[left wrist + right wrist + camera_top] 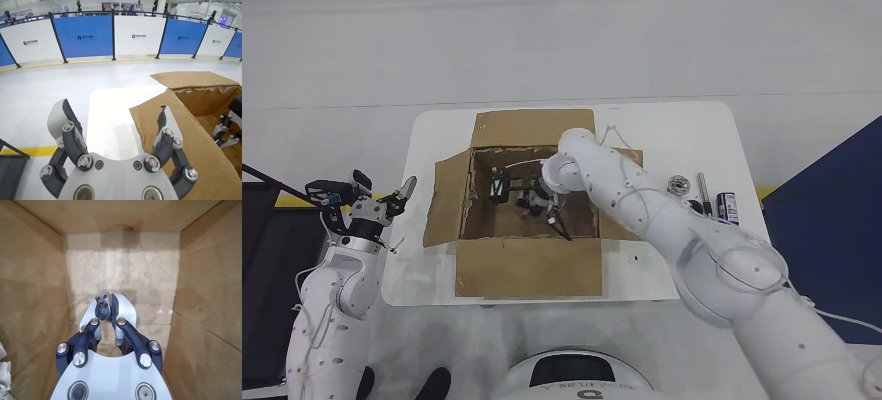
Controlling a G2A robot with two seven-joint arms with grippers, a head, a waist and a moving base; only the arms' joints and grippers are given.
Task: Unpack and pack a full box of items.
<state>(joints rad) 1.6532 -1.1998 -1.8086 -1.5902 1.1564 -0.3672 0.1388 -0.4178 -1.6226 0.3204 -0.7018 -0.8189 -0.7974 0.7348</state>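
- Two arms, two different jobs. At the far left, my left gripper (pixel 115 111) hangs over the left edge of the counter (pixel 682 140), just beside the box's outer flap. Its fingers are spread wide and hold nothing. I judge it is parked there to leave the other arm room.
- In the middle sits the box (pixel 532 268) with all its flaps folded outward, so the opening allows a reach straight down.
- Inside it, my right arm comes in from the right, and the right gripper (pixel 107 298) is low between the cardboard walls. Its fingers are clenched on a small metal bracket (pixel 103 306), a thin plate with holes and a bolt through it, pinched across its flat faces. That is probably the only firm purchase such a thin piece offers. I cannot tell whether the bracket touches the box floor.
- Torn cardboard lines one edge of the box's rim.
- To the right, a small round part (pixel 678 184), a rod (pixel 703 188) and a can (pixel 728 207) lie close together on the counter, apart from the box. I take them as already unpacked, so I read the bracket as the next one out.
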